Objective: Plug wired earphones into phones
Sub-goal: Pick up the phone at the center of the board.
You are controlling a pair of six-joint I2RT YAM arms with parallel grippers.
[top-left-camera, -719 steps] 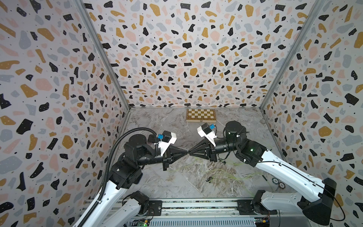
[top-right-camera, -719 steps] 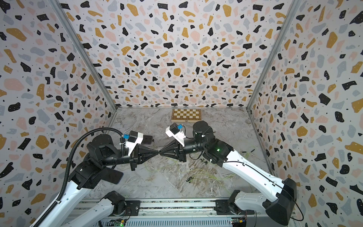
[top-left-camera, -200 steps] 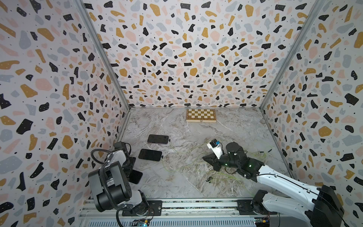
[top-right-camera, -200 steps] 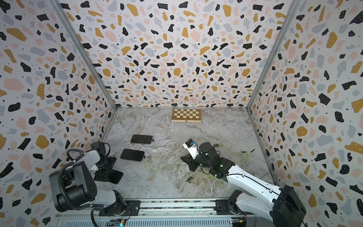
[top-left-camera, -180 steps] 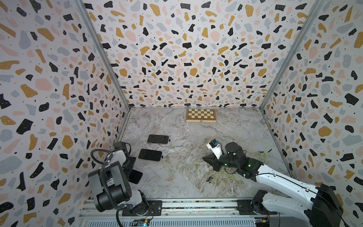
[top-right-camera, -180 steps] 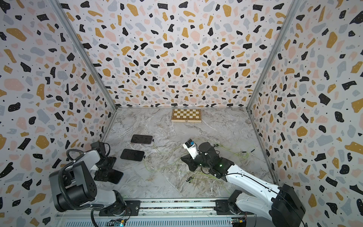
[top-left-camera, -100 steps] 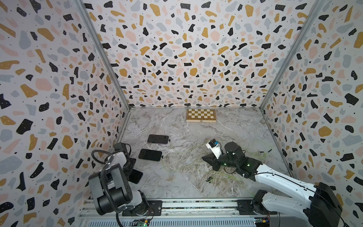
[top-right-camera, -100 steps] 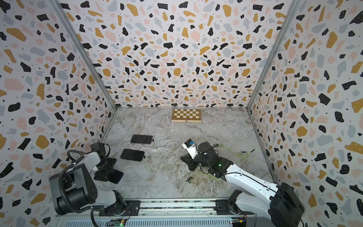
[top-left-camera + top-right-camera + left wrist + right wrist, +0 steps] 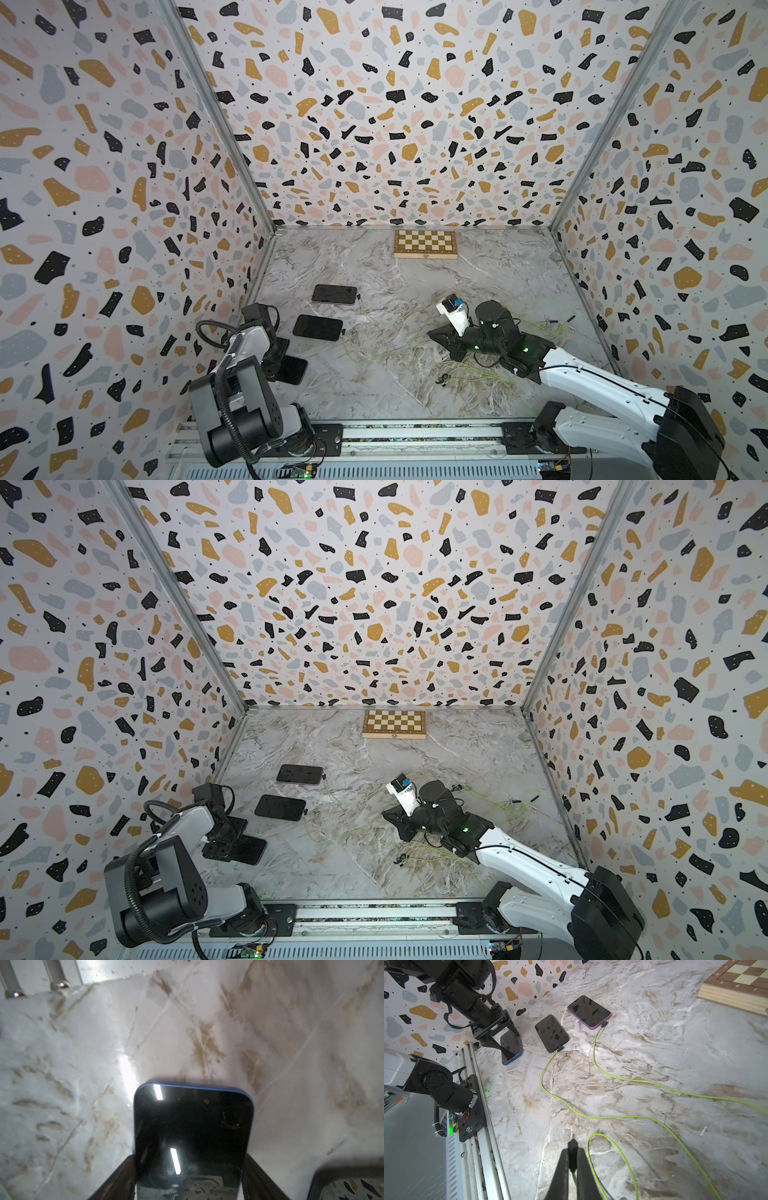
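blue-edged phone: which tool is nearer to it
Left. The left tool straddles the blue-edged phone, a finger along each long side. The right tool is well away across the table, shut on an earphone plug.

Down low at 8 o'clock with the left gripper on wide-spread fingers; in from 5 o'clock with the right gripper, pinched tight.

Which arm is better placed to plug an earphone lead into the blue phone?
Right. The right gripper pinches an earphone plug; the left gripper brackets the blue phone, carrying no plug, better suited to steadying it.
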